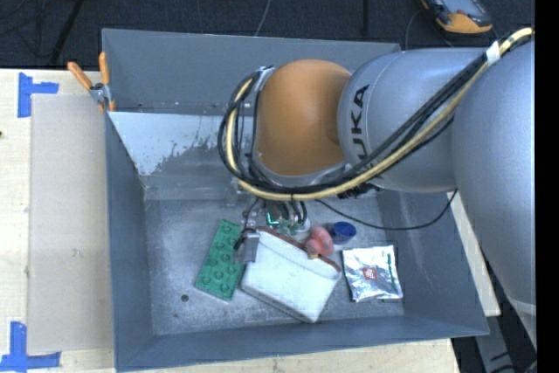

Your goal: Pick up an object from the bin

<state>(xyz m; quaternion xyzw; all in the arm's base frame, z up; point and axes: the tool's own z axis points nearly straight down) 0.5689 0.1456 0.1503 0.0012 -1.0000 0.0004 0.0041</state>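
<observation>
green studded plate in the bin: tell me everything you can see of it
The green studded plate is a flat, rectangular building-brick piece, plastic by its look, studs up. It lies on the bin floor, left of centre, long axis running upper right to lower left. Its right edge meets the white block. The gripper hangs by its upper end; contact cannot be judged.

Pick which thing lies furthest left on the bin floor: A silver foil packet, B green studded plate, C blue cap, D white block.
B: the green studded plate lies left of the white block, the blue cap and the silver foil packet.
</observation>
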